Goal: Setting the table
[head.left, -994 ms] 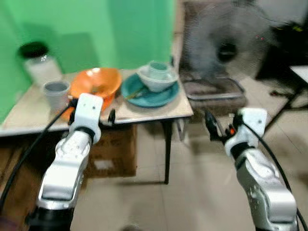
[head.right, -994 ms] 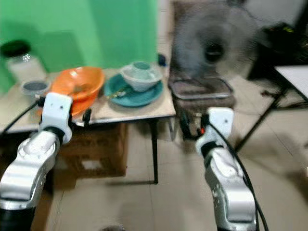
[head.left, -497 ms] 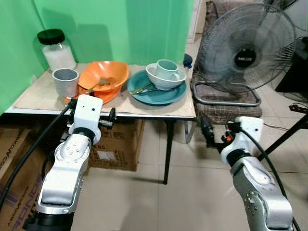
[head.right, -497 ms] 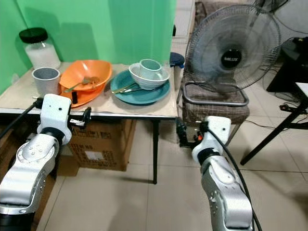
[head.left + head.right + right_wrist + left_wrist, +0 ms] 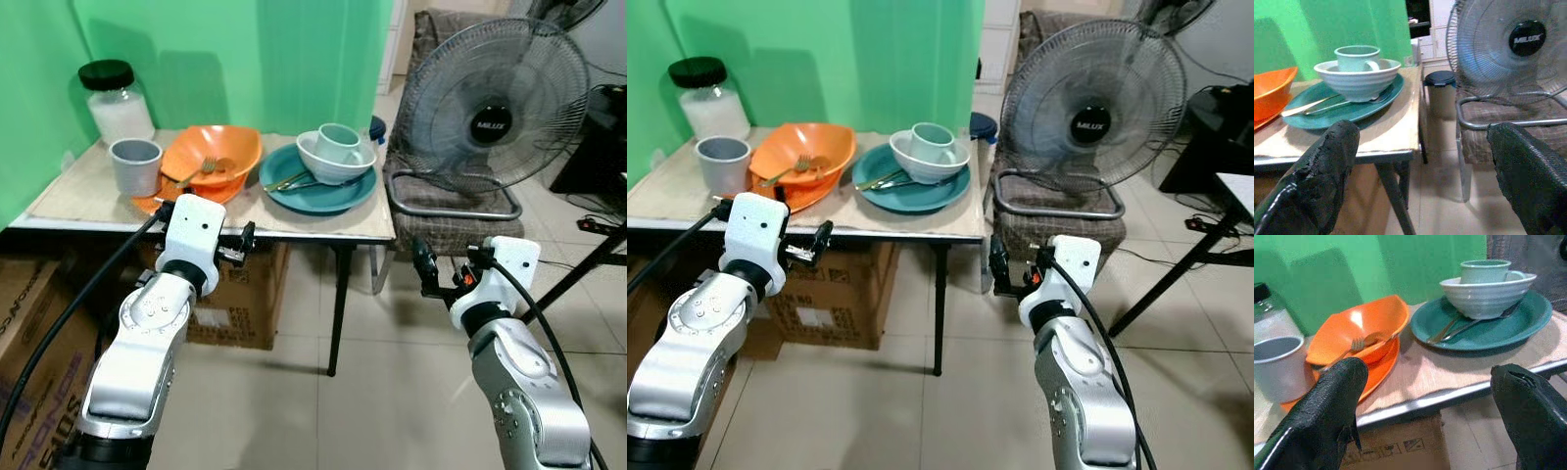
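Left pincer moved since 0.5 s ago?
Yes. The left pincer shifted toward the robot's right along the wooden table edge, ending nearer the table's black leg.

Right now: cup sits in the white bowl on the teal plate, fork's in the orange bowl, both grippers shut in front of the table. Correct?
One error: both grippers are open. The left wrist view shows the left gripper with its fingers wide apart, and the right gripper likewise. The cup in the white bowl on the teal plate and the fork in the orange bowl are right.
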You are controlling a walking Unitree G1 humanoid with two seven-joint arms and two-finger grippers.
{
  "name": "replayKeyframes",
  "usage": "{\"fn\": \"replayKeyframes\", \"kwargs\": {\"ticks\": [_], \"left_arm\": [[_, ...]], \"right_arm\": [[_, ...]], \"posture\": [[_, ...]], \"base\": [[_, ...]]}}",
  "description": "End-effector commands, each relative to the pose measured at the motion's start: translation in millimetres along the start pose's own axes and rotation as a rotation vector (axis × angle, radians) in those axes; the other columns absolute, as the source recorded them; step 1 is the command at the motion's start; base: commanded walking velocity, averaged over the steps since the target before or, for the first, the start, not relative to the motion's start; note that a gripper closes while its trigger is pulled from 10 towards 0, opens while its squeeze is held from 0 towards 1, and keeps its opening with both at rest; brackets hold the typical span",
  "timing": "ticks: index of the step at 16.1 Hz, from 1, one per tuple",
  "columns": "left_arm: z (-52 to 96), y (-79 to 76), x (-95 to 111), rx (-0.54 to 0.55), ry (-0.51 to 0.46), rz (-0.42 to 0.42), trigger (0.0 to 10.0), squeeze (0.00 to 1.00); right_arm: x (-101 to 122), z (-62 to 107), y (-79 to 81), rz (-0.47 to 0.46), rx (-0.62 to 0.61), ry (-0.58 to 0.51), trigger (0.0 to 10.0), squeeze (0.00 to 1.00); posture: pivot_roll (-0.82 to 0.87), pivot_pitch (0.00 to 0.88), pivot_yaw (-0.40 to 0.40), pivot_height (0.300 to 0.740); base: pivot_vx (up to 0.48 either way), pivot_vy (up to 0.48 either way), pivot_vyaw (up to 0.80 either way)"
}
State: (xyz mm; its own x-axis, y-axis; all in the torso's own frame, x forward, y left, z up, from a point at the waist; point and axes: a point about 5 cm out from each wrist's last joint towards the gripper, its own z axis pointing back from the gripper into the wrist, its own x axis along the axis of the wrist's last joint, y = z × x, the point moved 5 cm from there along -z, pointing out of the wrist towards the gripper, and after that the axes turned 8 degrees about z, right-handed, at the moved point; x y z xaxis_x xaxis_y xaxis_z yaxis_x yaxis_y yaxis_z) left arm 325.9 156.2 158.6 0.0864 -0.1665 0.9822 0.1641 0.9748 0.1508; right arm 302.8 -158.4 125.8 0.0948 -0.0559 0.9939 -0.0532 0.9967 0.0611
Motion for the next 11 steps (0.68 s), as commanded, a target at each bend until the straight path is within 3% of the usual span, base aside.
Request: {"fn": "replayKeyframes", "kwargs": {"ticks": [1, 7, 11], "left_arm": [[-2.0, -2.1, 3.7, -0.017, -0.014, 0.004, 10.0, 0.00], [-4.1, -3.2, 3.6, -0.019, -0.013, 0.010, 10.0, 0.00], [-4.5, -3.0, 3.9, -0.025, -0.012, 0.009, 10.0, 0.00]], "right_arm": [[4.4, -2.1, -4.6, 0.004, -0.018, -0.017, 10.0, 0.00], [4.9, -2.0, -13.1, -0.011, -0.055, -0.023, 10.0, 0.00], [3.0, -2.1, -12.4, -0.042, -0.048, -0.013, 10.0, 0.00]], "posture": [[-0.05, 0.000, -0.020, 0.740], [-0.06, 0.000, -0.015, 0.740], [-0.06, 0.000, -0.009, 0.740]], "base": [[0.349, 0.000, 0.00], [0.346, 0.000, 0.00], [0.344, 0.000, -0.65]]}}
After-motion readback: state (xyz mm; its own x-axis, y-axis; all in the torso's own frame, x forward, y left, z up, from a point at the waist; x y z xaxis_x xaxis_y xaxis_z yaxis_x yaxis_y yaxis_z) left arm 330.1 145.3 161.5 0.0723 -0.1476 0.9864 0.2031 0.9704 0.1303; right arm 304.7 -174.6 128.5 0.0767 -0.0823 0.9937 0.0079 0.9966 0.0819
